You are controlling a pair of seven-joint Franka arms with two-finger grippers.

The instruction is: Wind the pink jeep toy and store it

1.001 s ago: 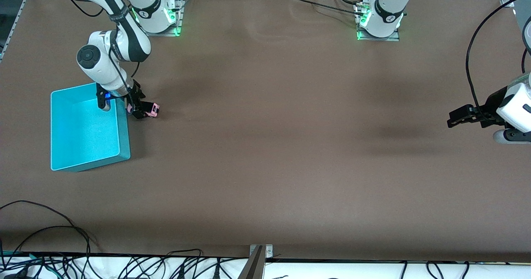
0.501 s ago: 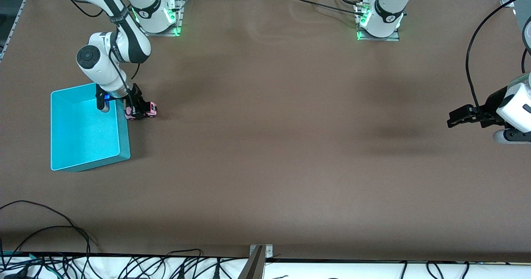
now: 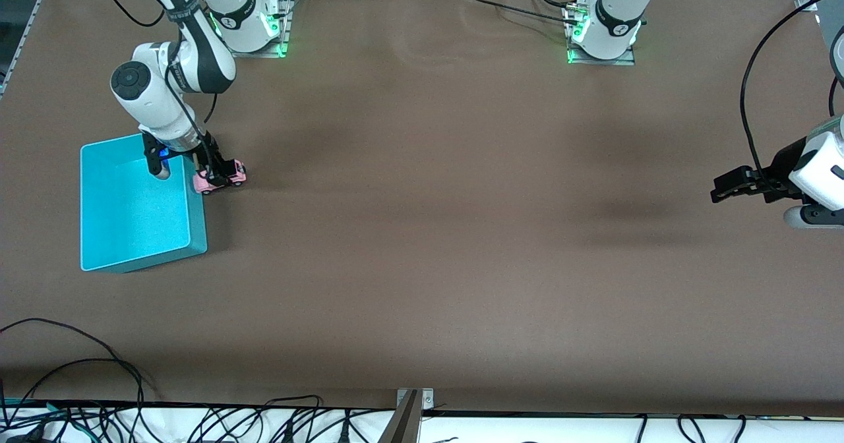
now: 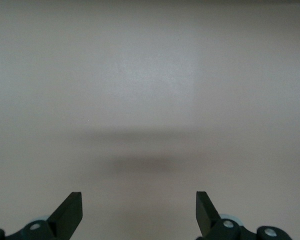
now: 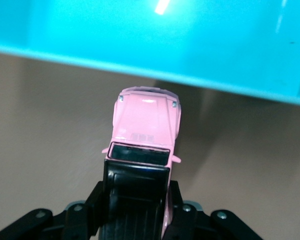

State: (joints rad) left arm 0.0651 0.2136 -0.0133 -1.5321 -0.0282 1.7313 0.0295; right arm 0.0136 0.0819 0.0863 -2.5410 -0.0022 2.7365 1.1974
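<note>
The right gripper (image 3: 212, 171) clenched the pink jeep toy (image 3: 219, 178) just beside the turquoise box (image 3: 196, 229). The left gripper (image 3: 723, 188) waited over the worktop (image 3: 435, 232), jaws released.

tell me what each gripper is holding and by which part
The right gripper is shut on the pink jeep toy, clamping its black roof end. The left gripper is open and holds nothing.

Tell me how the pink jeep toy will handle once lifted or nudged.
The pink jeep toy, gripped at its black roof by the right gripper, looks rigid and probably light. Its wheels suggest it would roll if nudged. The glossy body may slip between the fingers.
</note>
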